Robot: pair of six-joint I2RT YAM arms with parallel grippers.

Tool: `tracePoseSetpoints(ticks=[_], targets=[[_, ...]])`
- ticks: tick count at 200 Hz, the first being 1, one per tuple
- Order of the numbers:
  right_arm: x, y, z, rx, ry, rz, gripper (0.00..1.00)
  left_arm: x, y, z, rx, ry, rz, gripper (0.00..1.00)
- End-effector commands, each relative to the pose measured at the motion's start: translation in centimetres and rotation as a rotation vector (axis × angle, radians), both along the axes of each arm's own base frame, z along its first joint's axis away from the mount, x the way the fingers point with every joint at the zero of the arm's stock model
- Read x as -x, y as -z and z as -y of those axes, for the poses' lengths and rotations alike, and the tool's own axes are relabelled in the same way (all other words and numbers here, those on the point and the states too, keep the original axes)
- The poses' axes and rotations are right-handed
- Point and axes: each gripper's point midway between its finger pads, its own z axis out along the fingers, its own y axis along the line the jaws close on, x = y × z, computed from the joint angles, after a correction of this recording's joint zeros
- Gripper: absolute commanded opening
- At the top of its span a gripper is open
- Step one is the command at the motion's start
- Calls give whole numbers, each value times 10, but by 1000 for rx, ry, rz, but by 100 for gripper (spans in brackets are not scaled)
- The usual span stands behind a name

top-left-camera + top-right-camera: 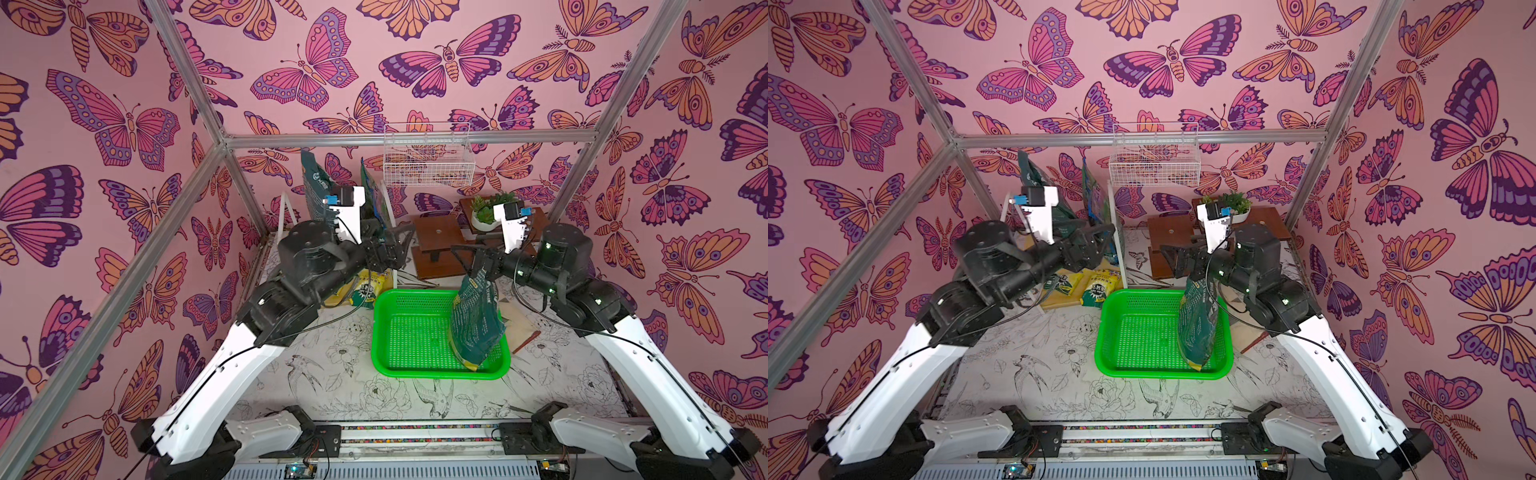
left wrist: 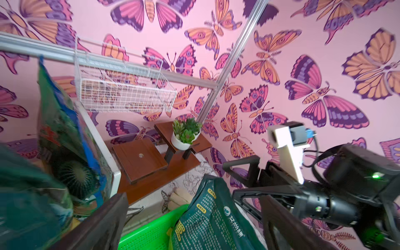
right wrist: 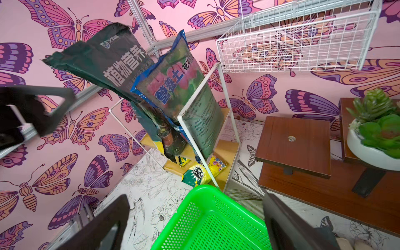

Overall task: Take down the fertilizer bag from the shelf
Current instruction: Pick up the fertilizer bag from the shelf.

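Noting left hand and right hand both spread apart, we flag the fertilizer bag, right of centre, standing ungripped in the green basket: it may topple.

- Shelf, white frame, two wooden boards: 1, far left corner of the worktop.
- Large fertilizer bags: 3. A dark green bag and a blue-edged bag stand on the shelf's upper board. A second dark green bag stands in the green basket.
- Small yellow packets: at least 2 (), lower board. A further yellow corner behind them is too hidden to count.
- Green basket: 1, mid-worktop.
- White wire basket: 1, on the rear frame rail.
- Brown stepped stand: 1, far right corner.
- Potted succulent: 1, on the stand.
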Motion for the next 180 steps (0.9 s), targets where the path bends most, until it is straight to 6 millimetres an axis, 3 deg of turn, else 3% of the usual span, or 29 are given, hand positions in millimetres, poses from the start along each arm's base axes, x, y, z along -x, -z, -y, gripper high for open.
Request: tracePoseSetpoints(ticks=[1,50,68,102,144,180], targets=[[-5,10,2,41,27,-16,98,2,-2,-27,-6,-122,11,100],[-8,19,-1,48,19,-34,98,-21,18,-88,-118,-507,-2,92],[-7,19,1,47,24,-24,98,-33,24,-88,-153,-560,-14,92],[-5,27,5,59,39,-30,98,-52,17,-75,-171,-589,7,91],[-3,39,10,68,57,-43,98,-70,12,-86,-200,-750,84,88],[-2,45,11,87,57,-53,98,-78,12,-83,-196,-788,116,85]])
